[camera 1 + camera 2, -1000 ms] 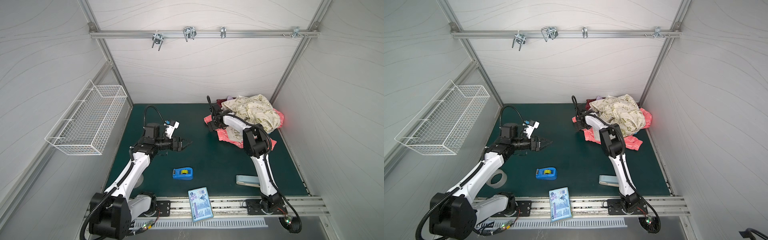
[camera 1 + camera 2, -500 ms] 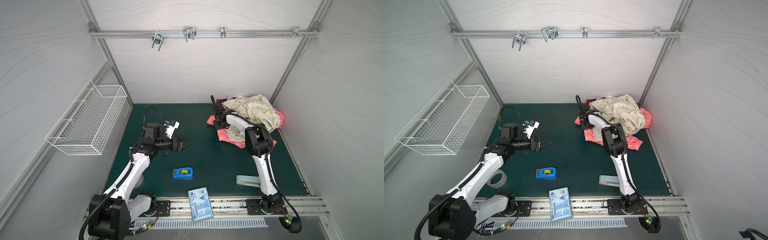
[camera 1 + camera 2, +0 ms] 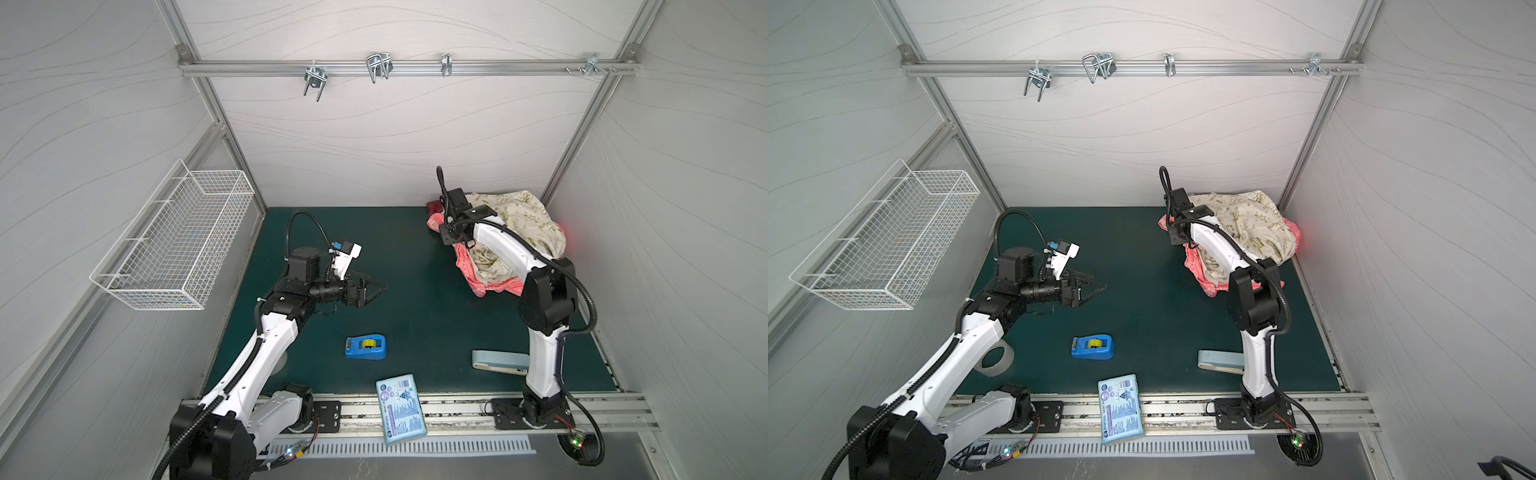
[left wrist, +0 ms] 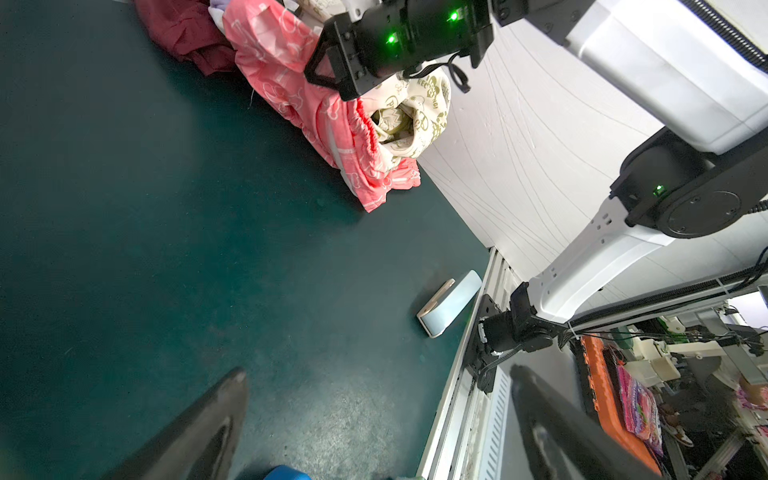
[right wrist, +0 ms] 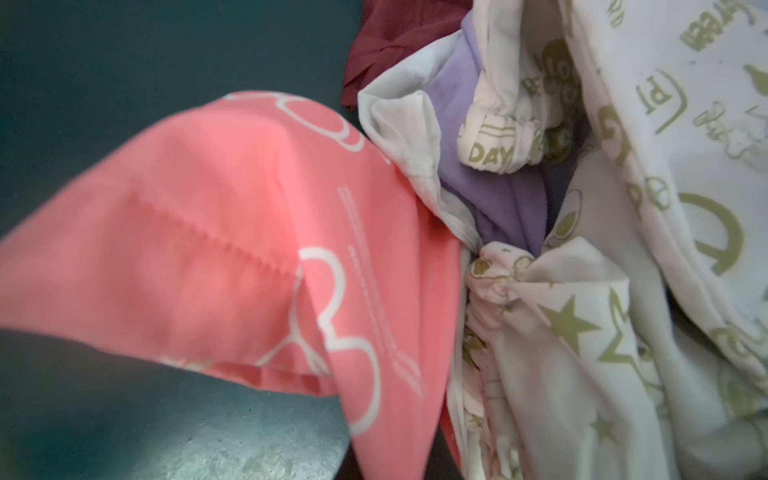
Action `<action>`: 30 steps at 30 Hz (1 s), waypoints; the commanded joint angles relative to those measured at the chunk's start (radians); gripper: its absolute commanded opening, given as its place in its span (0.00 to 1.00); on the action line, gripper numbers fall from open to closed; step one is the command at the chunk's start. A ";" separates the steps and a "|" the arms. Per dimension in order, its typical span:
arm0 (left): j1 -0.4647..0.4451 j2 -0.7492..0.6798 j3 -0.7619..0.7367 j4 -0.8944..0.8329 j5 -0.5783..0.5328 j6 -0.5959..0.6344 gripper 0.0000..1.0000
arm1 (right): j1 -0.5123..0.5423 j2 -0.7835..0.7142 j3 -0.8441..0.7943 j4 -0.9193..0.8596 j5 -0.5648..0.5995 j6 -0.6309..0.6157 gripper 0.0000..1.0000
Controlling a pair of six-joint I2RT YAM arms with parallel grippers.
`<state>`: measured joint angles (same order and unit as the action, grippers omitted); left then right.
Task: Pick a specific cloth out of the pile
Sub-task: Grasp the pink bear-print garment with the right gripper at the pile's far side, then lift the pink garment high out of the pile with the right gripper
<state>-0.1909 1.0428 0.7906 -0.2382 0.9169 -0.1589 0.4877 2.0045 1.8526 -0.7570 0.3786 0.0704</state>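
The pile [image 3: 519, 220] [image 3: 1246, 224] lies in the far right corner of the green mat, topped by a cream cloth with olive print. The coral-pink cloth [image 3: 494, 284] [image 3: 1200, 266] [image 4: 291, 83] [image 5: 208, 228] with white outline print spills from the pile's near left side. My right gripper [image 3: 456, 244] [image 3: 1177, 242] [image 4: 311, 77] is at the pile's left edge, shut on a fold of the cloth, which hides the jaws in the right wrist view. My left gripper [image 3: 374, 289] [image 3: 1096, 289] [image 4: 378, 415] hovers open and empty over the mat's left middle.
A maroon cloth [image 4: 187, 37] [image 5: 399, 37] and lilac fabric [image 5: 498, 187] sit at the pile's back left. On the mat are a blue tape dispenser [image 3: 365, 347] and a pale blue stapler [image 3: 498, 361]. A blue packet [image 3: 401, 409] lies on the front rail. A wire basket [image 3: 174, 245] hangs on the left wall.
My right gripper has shifted a little right toward the pile and shut on the pink cloth's edge. The left arm has moved slightly.
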 commanded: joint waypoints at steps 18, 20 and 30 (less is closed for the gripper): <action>-0.010 -0.023 0.007 0.014 -0.014 0.025 0.99 | 0.045 -0.249 0.141 0.024 0.200 -0.124 0.00; -0.010 -0.024 0.007 0.013 -0.016 0.025 0.99 | 0.058 -0.260 0.147 0.037 0.228 -0.150 0.00; -0.018 -0.030 0.005 0.011 -0.021 0.025 0.99 | 0.068 -0.260 0.232 0.052 0.282 -0.203 0.00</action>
<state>-0.2043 1.0325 0.7906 -0.2386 0.8936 -0.1524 0.5419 1.8099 1.9980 -0.8295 0.5941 -0.0875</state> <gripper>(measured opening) 0.992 0.092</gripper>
